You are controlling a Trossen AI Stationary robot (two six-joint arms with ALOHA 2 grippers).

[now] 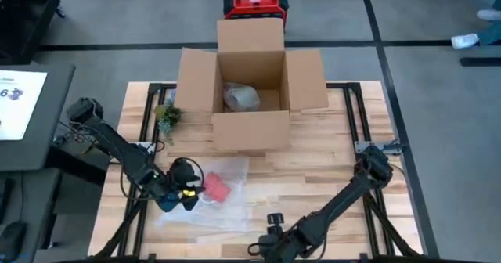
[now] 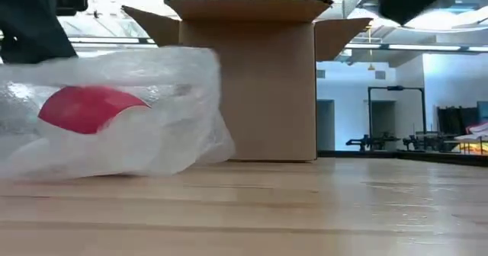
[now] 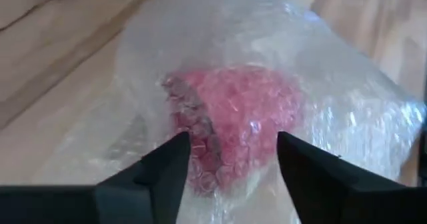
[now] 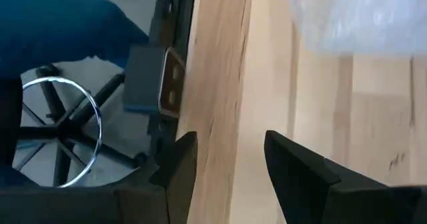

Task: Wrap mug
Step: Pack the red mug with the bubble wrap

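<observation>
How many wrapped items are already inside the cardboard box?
1: a bubble-wrapped bundle sits on the floor of the open cardboard box, toward its left side. The near wall could hide something small right behind it.

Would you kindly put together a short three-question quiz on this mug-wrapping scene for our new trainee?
1. True or false: the red mug lies bare on the table, with no wrap over it.
2. Which gripper is at the mug? A) left gripper B) right gripper
3. Fill in: a bundle wrapped in bubble wrap already lies inside the open ____.

Key:
1. False; bubble wrap covers it.
2. A; its jaws stand open on either side of the wrapped mug, while the right gripper waits at the table's near edge.
3. cardboard box.
</observation>
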